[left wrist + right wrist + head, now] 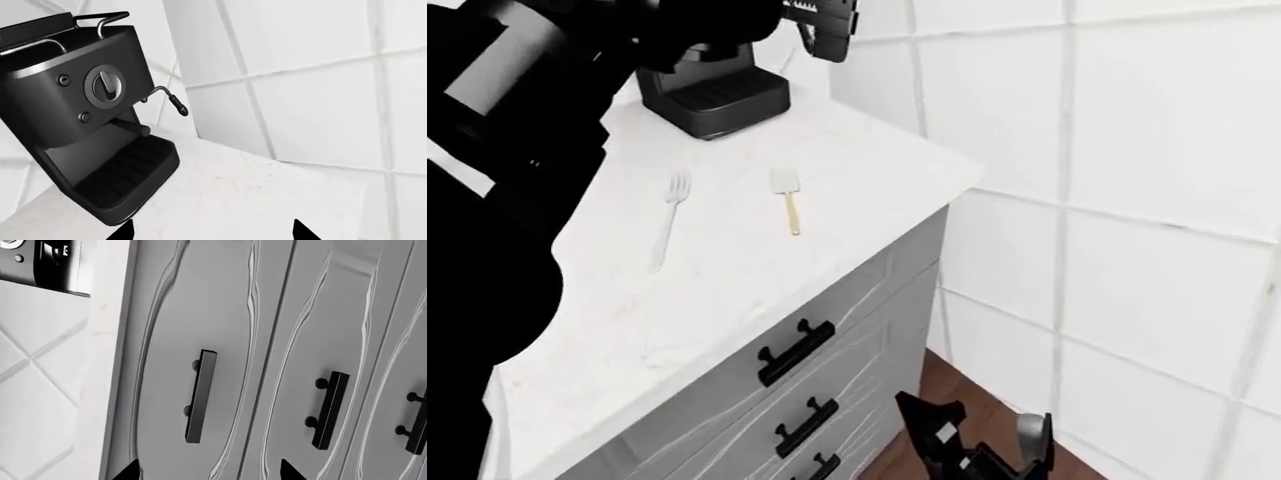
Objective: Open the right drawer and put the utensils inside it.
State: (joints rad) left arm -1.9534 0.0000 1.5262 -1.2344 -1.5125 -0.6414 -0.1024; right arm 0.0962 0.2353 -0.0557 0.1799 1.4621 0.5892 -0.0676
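The utensils lie apart on the white countertop (pixel 827 150): a slim silvery fork (pixel 673 203) and a spatula (pixel 787 200) with a whitish head and yellow handle. The right drawer (pixel 734 375) directly under the counter is shut, its black bar handle (pixel 797 352) facing out. My right gripper (pixel 941 430) hovers low in front of the drawer stack, open and empty. In the right wrist view this right gripper (pixel 208 472) faces the drawer front (pixel 167 340) and the handle (pixel 200 395). My left gripper (pixel 825 28) is raised beside the coffee machine; in its own view the left gripper (pixel 213 232) is open over bare counter.
A black coffee machine (pixel 714 95) stands at the counter's back, close to the left arm. Two more grey drawers with black handles (pixel 807 425) sit below the top one. White tiled walls (pixel 1121 200) close in on the right, with brown floor (pixel 961 385) below.
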